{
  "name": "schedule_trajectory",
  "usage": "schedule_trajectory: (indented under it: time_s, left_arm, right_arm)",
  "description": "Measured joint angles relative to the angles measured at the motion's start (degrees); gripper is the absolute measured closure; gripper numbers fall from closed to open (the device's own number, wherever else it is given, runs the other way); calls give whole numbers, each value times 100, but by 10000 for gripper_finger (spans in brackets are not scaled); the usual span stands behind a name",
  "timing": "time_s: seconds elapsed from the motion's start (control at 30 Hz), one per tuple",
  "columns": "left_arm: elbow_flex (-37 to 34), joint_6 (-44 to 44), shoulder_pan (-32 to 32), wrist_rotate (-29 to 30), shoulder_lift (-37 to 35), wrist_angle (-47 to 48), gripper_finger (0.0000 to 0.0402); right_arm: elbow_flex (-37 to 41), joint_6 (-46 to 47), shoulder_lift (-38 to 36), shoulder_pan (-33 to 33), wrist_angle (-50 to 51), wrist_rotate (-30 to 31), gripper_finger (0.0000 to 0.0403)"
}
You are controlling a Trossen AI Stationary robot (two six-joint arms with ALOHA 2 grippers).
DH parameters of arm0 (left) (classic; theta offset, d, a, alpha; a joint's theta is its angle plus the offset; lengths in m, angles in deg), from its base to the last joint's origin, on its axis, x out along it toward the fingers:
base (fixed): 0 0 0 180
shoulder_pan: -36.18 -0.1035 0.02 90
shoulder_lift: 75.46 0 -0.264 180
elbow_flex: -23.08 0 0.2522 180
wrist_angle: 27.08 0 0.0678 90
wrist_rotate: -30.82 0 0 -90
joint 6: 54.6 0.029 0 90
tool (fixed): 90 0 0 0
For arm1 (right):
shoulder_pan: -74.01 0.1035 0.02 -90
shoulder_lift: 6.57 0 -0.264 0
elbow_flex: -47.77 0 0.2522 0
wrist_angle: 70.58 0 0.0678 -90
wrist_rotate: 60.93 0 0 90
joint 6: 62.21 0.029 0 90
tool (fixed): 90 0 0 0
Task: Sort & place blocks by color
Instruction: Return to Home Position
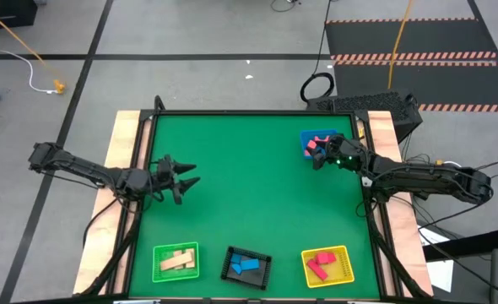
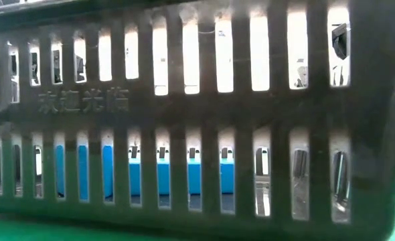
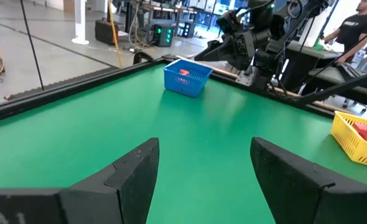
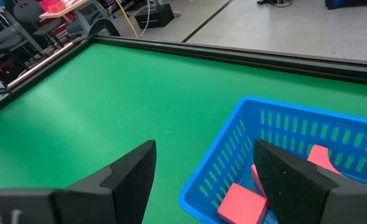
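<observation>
The blocks (image 1: 320,264) lie in baskets (image 1: 155,262) on the green tabletop (image 1: 249,186). The left end effector (image 1: 195,174) and, over the blue basket (image 1: 305,136), the right end effector stand wide, holding nothing. Grey floor (image 1: 190,34) around.

Green table (image 1: 249,186), green tray (image 1: 155,263), black tray (image 1: 247,252), yellow tray (image 1: 349,266), blue basket (image 1: 304,137)

Green field, four coloured trays.
Green table top (image 1: 249,186) edged in pale tan wood border (image 1: 124,143); green mesh tray (image 1: 156,262) with tan blocks (image 1: 177,262), black slotted tray (image 1: 247,252) with blue blocks (image 1: 245,267), yellow mesh tray (image 1: 349,266) with red-pink blocks (image 1: 321,263), blue lattice basket (image 4: 295,134) with pink blocks (image 4: 239,206). Through the black tray's vertical slots in the low view, bands of bright blue. Grey floor (image 1: 190,34) crossed by dark lines; dark mats (image 1: 418,38) with red-and-white striped edging. Black on left arm (image 1: 89,169) and right arm (image 1: 426,177).
</observation>
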Motion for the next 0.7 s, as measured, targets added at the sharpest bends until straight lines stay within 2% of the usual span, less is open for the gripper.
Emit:
schedule_trajectory:
  time_s: [0.7]
  left_arm:
    - [0, -291, 0, -5, 2, 435, 149]
  right_arm:
    - [0, 0, -125, 0, 2, 4, 144]
